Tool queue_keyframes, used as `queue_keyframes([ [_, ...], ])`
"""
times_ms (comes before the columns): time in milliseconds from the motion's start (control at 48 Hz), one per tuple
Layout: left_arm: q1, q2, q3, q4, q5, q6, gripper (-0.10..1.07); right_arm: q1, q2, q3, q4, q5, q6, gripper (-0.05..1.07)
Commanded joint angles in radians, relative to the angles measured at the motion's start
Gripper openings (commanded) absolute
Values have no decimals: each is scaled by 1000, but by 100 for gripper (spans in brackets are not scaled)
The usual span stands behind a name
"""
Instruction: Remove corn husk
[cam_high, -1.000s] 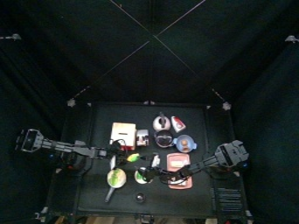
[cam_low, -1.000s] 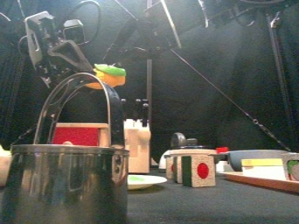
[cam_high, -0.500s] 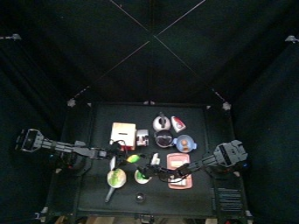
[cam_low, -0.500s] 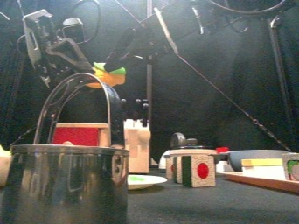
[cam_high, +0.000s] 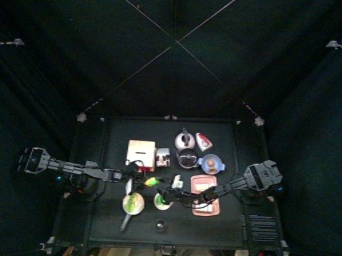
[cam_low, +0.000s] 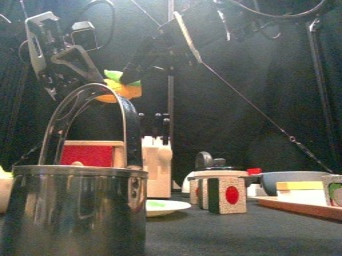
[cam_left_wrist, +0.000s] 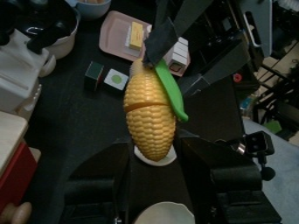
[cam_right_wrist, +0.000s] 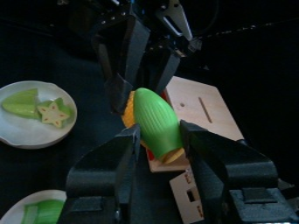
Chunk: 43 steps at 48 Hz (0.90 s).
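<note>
1. Left wrist view: left hand (cam_left_wrist: 155, 162) grips the cob (cam_left_wrist: 149, 109) by its tip, up off the table (cam_high: 114, 215).
2. Right hand's (cam_right_wrist: 158, 144) jaws close around the green husk (cam_right_wrist: 156, 121) on the cob's far side.

Steel pot (cam_low: 83, 205), white plate (cam_low: 166, 207), wooden board (cam_right_wrist: 205, 107) on table (cam_high: 114, 135).

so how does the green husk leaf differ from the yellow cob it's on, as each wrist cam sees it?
Colour: the green husk leaf is smooth light green; the yellow corn cob is kernelled.
Coverage: in the left wrist view the cob is mostly bare, the husk a narrow strip along one side; in the right wrist view the husk hides nearly all the cob.
Grip: the left gripper holds the cob's tip; the right gripper straddles the husk.
Shared: both are held above the table.
</note>
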Motion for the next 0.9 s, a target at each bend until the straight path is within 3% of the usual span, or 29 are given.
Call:
queue_keyframes([
  [0, -2, 0, -29, 2, -12, 2, 60, -6, -15, -31, -2, -12, 0, 69],
  [875, 18, 0, -21, 2, -52, 3, 61, 2, 8, -34, 18, -32, 0, 54],
])
